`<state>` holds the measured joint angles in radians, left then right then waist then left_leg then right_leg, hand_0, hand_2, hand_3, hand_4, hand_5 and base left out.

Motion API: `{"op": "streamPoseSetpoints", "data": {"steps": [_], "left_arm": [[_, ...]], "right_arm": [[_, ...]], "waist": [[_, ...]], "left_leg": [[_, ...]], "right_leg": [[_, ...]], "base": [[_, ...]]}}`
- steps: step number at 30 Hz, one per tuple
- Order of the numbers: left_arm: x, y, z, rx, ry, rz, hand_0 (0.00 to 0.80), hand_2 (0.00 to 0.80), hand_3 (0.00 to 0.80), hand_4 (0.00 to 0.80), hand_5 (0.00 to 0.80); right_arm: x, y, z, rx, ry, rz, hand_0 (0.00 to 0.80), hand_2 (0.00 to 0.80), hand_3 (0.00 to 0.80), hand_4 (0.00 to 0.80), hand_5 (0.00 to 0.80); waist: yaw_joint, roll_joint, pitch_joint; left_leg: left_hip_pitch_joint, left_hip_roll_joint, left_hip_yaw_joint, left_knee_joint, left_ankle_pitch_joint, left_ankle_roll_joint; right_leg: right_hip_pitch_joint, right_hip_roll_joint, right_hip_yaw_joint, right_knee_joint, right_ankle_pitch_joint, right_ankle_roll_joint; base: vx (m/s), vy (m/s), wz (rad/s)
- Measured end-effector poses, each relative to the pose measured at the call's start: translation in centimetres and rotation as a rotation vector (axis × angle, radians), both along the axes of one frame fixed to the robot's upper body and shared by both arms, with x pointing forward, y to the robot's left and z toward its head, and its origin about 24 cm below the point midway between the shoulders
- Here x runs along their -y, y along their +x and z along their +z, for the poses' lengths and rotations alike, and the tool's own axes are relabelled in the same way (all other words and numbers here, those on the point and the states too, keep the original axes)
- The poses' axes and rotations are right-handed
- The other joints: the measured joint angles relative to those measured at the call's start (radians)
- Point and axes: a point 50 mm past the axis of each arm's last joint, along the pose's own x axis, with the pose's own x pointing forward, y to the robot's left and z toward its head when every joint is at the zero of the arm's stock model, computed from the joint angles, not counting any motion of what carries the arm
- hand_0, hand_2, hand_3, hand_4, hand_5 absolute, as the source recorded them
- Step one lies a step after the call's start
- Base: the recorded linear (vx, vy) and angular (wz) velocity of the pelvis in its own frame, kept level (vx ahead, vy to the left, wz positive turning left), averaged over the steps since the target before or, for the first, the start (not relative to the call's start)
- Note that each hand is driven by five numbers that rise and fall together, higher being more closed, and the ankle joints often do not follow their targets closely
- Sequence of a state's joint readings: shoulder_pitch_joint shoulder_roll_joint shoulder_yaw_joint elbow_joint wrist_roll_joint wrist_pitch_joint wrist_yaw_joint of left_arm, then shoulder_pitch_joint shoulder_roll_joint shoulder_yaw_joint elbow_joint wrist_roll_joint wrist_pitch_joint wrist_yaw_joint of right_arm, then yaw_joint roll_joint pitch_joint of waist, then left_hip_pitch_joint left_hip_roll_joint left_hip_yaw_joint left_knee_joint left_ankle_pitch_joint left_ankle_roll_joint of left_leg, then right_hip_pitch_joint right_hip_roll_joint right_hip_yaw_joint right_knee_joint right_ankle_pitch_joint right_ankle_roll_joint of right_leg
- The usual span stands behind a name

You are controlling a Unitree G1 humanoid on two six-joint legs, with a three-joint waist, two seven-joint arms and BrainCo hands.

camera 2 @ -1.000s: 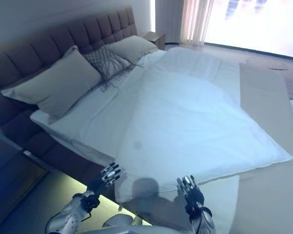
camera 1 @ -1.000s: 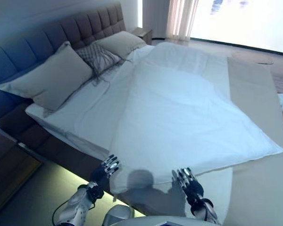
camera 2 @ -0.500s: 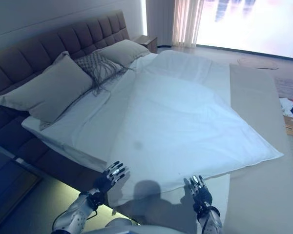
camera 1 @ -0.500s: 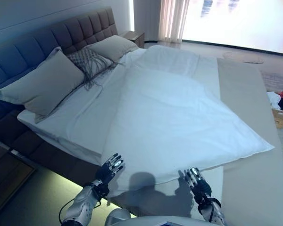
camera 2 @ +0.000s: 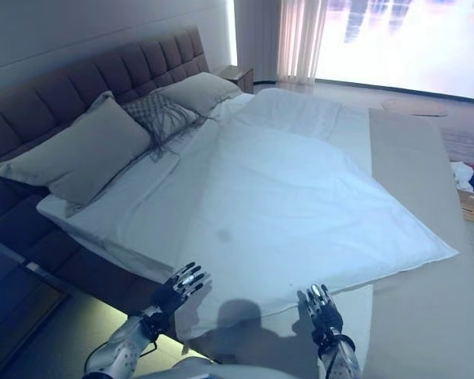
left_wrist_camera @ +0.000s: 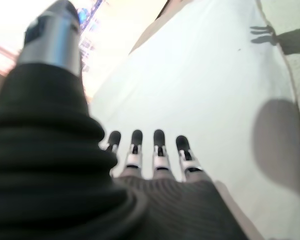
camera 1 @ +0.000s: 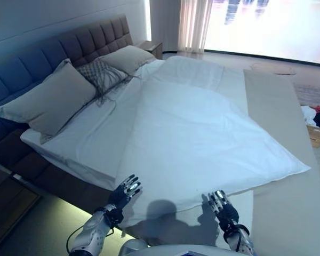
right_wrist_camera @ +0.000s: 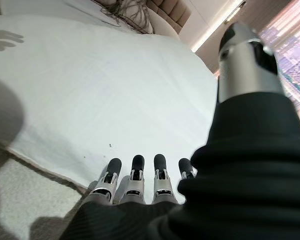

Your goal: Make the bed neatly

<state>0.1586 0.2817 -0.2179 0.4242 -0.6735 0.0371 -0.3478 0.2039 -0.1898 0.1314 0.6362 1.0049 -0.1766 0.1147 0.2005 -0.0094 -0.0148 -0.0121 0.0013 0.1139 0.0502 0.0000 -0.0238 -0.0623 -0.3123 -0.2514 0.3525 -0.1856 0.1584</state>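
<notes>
A white duvet (camera 1: 202, 133) lies skewed across the bed, its near edge running along the bed's long side before me. Two large beige pillows (camera 1: 50, 98) and a patterned cushion (camera 1: 98, 74) rest against the dark tufted headboard (camera 1: 58, 45). A beige cover strip (camera 1: 274, 112) runs along the bed's right side. My left hand (camera 1: 124, 192) hovers open at the duvet's near left corner. My right hand (camera 1: 222, 205) hovers open above the near edge, fingers straight (right_wrist_camera: 135, 172). Neither hand holds cloth.
A nightstand (camera 1: 152, 47) stands at the far end of the headboard, by curtains (camera 1: 189, 24) and a bright window. Clothes and a box (camera 1: 317, 120) lie on the floor at the right. A dark cabinet (camera 1: 2, 200) stands at the near left.
The camera has shifted, so the whole bed sits a little differently in view. Both hands have shifted right along the duvet's near edge and remain open.
</notes>
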Motion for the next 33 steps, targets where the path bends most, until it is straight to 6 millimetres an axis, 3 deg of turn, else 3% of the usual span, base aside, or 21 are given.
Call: {"op": "streamPoseSetpoints", "data": {"steps": [3,4,7,8,10,13,16,20,26,27,31,33], "left_arm": [[-0.3,0.0,0.0,0.006,0.025,-0.019,0.000,0.000,0.000,0.000,0.000],[-0.4,0.2,0.1,0.010,0.034,-0.025,0.000,0.000,0.000,0.000,0.000],[-0.7,0.0,0.0,0.004,0.046,-0.021,0.000,0.000,0.000,0.000,0.000],[-0.8,-0.3,-0.1,-0.008,0.048,-0.011,0.000,0.000,0.000,0.000,0.000],[-1.2,-0.6,-0.3,-0.023,0.063,0.014,0.000,0.000,0.000,0.000,0.000],[-2.3,-0.7,-0.3,-0.035,0.061,0.080,0.000,0.000,0.000,0.000,0.000],[-1.7,-0.3,-0.2,-0.019,0.035,0.074,0.000,0.000,0.000,0.000,0.000],[-0.6,-0.6,-0.4,-0.022,-0.010,0.065,0.000,0.000,0.000,0.000,0.000],[-0.4,-0.6,-0.4,-0.020,-0.017,0.065,0.000,0.000,0.000,0.000,0.000],[-0.4,-0.7,-0.5,-0.022,-0.017,0.066,0.000,0.000,0.000,0.000,0.000],[-0.6,-1.4,-1.0,-0.054,-0.014,0.072,0.000,0.000,0.000,0.000,0.000],[-0.6,-1.4,-1.0,-0.053,-0.017,0.069,0.000,0.000,0.000,0.000,0.000]], "right_arm": [[-0.9,-0.1,-0.2,-0.002,0.032,-0.008,0.000,0.000,0.000,0.000,0.000],[-1.3,-0.2,-0.3,-0.004,0.043,-0.006,0.000,0.000,0.000,0.000,0.000],[-2.3,-0.8,-0.7,-0.028,0.061,0.024,0.000,0.000,0.000,0.000,0.000],[-2.2,-1.0,-0.8,-0.034,0.057,0.028,0.000,0.000,0.000,0.000,0.000],[-2.0,-0.5,-0.6,-0.022,0.049,0.037,0.000,0.000,0.000,0.000,0.000],[-2.3,0.5,-0.3,-0.002,0.042,0.062,0.000,0.000,0.000,0.000,0.000],[-1.8,0.3,-0.3,-0.024,0.029,0.030,0.000,0.000,0.000,0.000,0.000],[-1.1,-1.2,-0.6,-0.054,0.032,-0.016,0.000,0.000,0.000,0.000,0.000],[-0.9,-1.2,-0.6,-0.053,0.023,0.002,0.000,0.000,0.000,0.000,0.000],[-0.7,-1.2,-0.5,-0.056,0.014,0.015,0.000,0.000,0.000,0.000,0.000],[-0.3,-1.1,-0.4,-0.052,0.002,0.023,0.000,0.000,0.000,0.000,0.000],[-0.1,-1.7,-0.6,-0.060,0.005,0.011,0.000,0.000,0.000,0.000,0.000]], "waist": [[-0.022,-0.017,0.010],[-0.023,-0.017,0.014],[-0.017,-0.018,0.017],[-0.006,-0.019,0.008],[0.038,0.005,-0.004],[0.035,-0.014,-0.005],[0.032,-0.011,-0.007],[0.030,-0.009,-0.001],[0.030,0.025,0.033],[0.033,0.025,0.042],[0.022,0.000,0.057],[0.006,-0.024,0.064]], "left_leg": [[-0.017,-0.029,-0.012,0.019,0.000,0.002],[-0.026,-0.030,-0.022,0.030,-0.001,0.001],[-0.059,-0.013,-0.043,0.058,0.002,-0.003],[-0.064,0.006,-0.028,0.055,0.009,-0.019],[-0.071,0.046,0.008,0.043,0.010,-0.024],[-0.085,0.055,0.045,0.045,0.007,-0.033],[-0.084,0.069,0.044,0.048,0.016,-0.034],[-0.083,0.073,0.017,0.064,0.024,-0.021],[-0.067,0.105,0.004,0.068,0.040,-0.002],[-0.067,0.106,-0.007,0.069,0.056,-0.013],[-0.083,0.085,-0.005,0.098,0.129,-0.030],[-0.123,0.058,-0.007,0.226,0.090,-0.017]], "right_leg": [[0.000,-0.037,0.007,0.061,-0.033,0.013],[-0.001,-0.039,0.008,0.072,-0.045,0.002],[-0.007,-0.019,0.001,0.060,-0.062,0.003],[-0.012,-0.004,-0.010,0.032,-0.057,-0.004],[-0.017,0.031,-0.006,-0.026,-0.021,-0.013],[-0.079,0.031,0.025,0.035,-0.025,-0.018],[-0.075,0.051,0.025,0.038,-0.035,-0.026],[-0.045,0.062,-0.011,0.041,-0.065,-0.035],[-0.014,0.109,-0.004,0.044,-0.087,-0.071],[-0.023,0.111,0.010,0.049,-0.091,-0.083],[-0.053,0.078,0.040,0.053,-0.075,-0.100],[-0.048,0.033,0.019,0.051,-0.066,-0.086]], "base": [[-0.089,0.067,0.24],[-0.079,-0.081,0.35],[-0.111,-0.180,0.36],[-0.132,-0.238,-0.11],[-0.108,-0.213,-0.53],[-0.123,-0.144,-0.35],[-0.145,-0.115,-0.03],[-0.086,-0.128,0.23],[-0.117,-0.037,0.14],[-0.201,0.053,-0.15],[-0.147,0.077,-0.34],[-0.038,0.175,-0.25]]}}
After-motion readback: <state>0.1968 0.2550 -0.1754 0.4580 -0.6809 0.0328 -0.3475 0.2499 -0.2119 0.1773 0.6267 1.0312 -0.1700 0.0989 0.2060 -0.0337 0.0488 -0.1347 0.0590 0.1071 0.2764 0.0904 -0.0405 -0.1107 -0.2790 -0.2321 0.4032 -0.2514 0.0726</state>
